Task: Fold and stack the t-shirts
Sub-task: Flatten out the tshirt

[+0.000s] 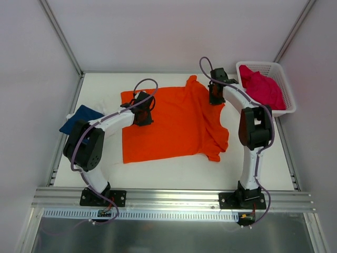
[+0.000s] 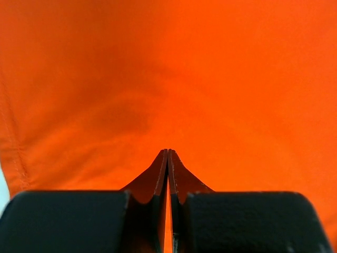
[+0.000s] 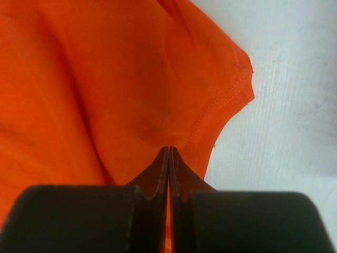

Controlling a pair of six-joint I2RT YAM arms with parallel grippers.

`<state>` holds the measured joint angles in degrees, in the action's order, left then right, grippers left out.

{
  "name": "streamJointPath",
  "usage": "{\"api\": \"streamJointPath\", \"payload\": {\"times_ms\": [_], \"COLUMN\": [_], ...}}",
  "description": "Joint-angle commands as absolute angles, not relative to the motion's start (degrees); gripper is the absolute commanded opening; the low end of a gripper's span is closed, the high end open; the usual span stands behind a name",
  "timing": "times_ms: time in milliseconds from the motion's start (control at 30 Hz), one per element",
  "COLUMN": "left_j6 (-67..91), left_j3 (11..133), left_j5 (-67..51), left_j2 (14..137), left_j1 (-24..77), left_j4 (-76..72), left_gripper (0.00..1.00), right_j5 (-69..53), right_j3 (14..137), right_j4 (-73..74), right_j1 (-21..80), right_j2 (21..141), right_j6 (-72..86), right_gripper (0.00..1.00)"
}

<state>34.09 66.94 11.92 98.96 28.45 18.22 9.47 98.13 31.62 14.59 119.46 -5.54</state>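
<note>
The bright orange t-shirt (image 1: 174, 124) lies spread flat in the middle of the white table, neck to the right. My left gripper (image 1: 143, 117) is shut, its tips (image 2: 168, 150) just above the shirt's left part near the hem (image 2: 13, 158). My right gripper (image 1: 215, 99) is shut, its tips (image 3: 169, 147) just above the cloth beside the far sleeve's edge (image 3: 231, 89). I see no cloth pinched in either. The navy blue t-shirt (image 1: 81, 118) lies folded at the table's left edge. The magenta pink t-shirt (image 1: 261, 87) is bunched in the basket.
A white mesh basket (image 1: 285, 90) stands at the back right corner. Bare white table (image 1: 174, 171) runs between the orange shirt and the metal rail at the near edge. Grey walls close in the sides and back.
</note>
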Motion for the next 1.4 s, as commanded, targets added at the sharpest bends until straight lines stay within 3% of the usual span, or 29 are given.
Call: {"api": "streamJointPath", "payload": {"times_ms": [0,333,933,1367], "left_j6": [36.1,37.6,40.0,40.6], "left_j3": [63.6,53.4,43.8,36.6], "left_j5": [8.2,6.1,7.6,10.6], "left_j2": [94.8,89.2,88.1,80.5], "left_j1": [29.2,31.7,32.4,32.4], "left_j4": [18.4,18.4,18.3,19.9], "left_gripper": [0.00,0.00,0.00,0.00], "right_j5": [12.0,15.6,12.6,10.3], "right_j3": [101.8,106.4,116.9,121.5], "right_j4": [35.8,39.8,45.0,50.4], "right_j1": [13.5,12.6,11.1,7.4], "right_j2": [120.5,124.9,134.5,135.8], "right_j6": [-2.8,-2.5,-0.8,-0.6], "right_gripper": [0.01,0.01,0.01,0.01]}}
